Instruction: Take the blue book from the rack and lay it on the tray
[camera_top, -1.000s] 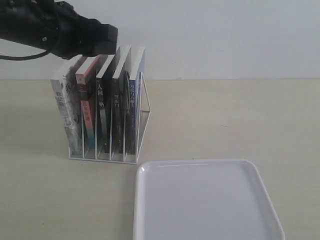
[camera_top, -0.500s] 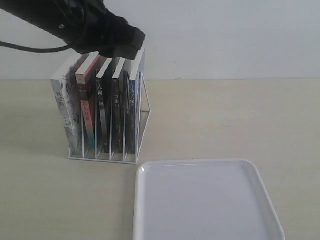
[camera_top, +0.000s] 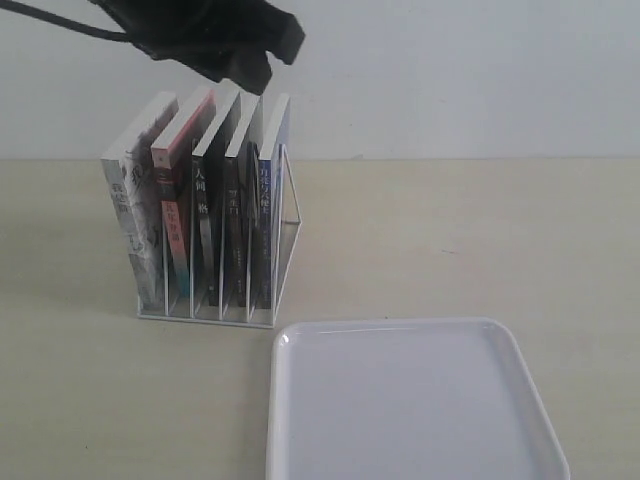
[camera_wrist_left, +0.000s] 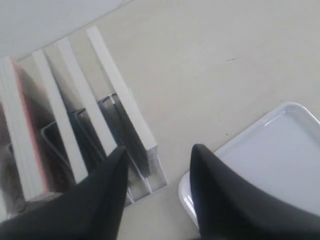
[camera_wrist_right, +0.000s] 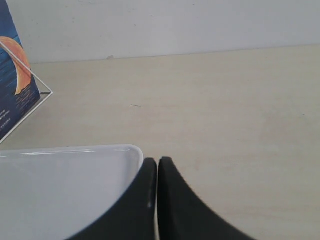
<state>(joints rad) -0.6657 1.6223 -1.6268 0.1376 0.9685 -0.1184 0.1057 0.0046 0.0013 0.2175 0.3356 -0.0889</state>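
Exterior view shows the blue book (camera_top: 264, 210) in the rack (camera_top: 205, 317), the tray (camera_top: 400, 323) bare. My left claw (camera_wrist_left: 157, 152) hangs above, wide and empty; nothing done yet

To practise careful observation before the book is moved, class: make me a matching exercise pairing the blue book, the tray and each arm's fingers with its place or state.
Column one:
1. blue book
2. tray
3. left arm's fingers
4. right arm's fingers

Column two:
A. pressed together, holding nothing
B. flat on the table, in front of the rack
C. apart, above the books
D. upright in the rack's end slot

Pairs: 1-D, 2-B, 3-C, 4-A
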